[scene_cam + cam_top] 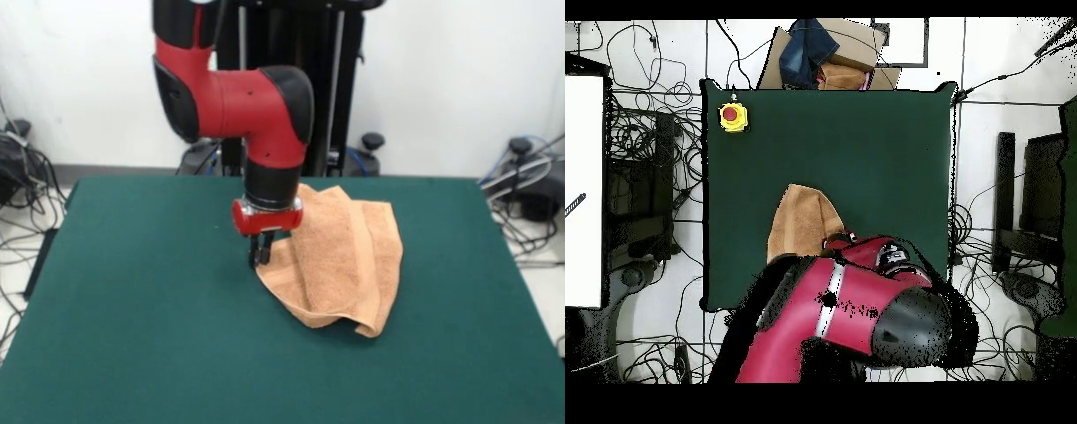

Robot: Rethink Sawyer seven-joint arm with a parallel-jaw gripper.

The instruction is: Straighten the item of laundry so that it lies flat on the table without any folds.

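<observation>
Front view. Towel point(344, 261), peach-orange, lying crumpled on green table point(132, 336), a little right of centre and toward the far half. Folded over itself in long lengthwise layers, one flap doubled across the middle; nearest corner pointing to about 5 o'clock, far end bunched at 12 behind the arm. Not flat.

Gripper point(259, 256) down at the towel's 9 o'clock edge, tips at or just above the cloth. Fingers dark, close together, seen nearly edge-on; cannot tell whether pinching the edge or merely beside it. Red collar just above, then black wrist and red elbow link point(238, 102) coming down from 12 o'clock.

Surroundings: black pedestal point(291, 79) at the far side of the table, cables point(26, 177) on the floor at 9 and 10 o'clock, more cables and dark gear point(530, 177) at 3 o'clock. White wall behind.

Overhead view. Arm point(855, 310) covers the table's 6 o'clock stretch and hides the gripper and part of the towel point(803, 220); the visible part shows left of centre, one end narrowing toward 12 o'clock. Yellow box with red button point(733, 117) on the table's corner at 10 o'clock, well apart from the towel. Cardboard and dark blue cloth point(815, 50) just off the table edge at 12 o'clock. White board point(583, 190) at 9 o'clock. No readable writing or labels in either view.
</observation>
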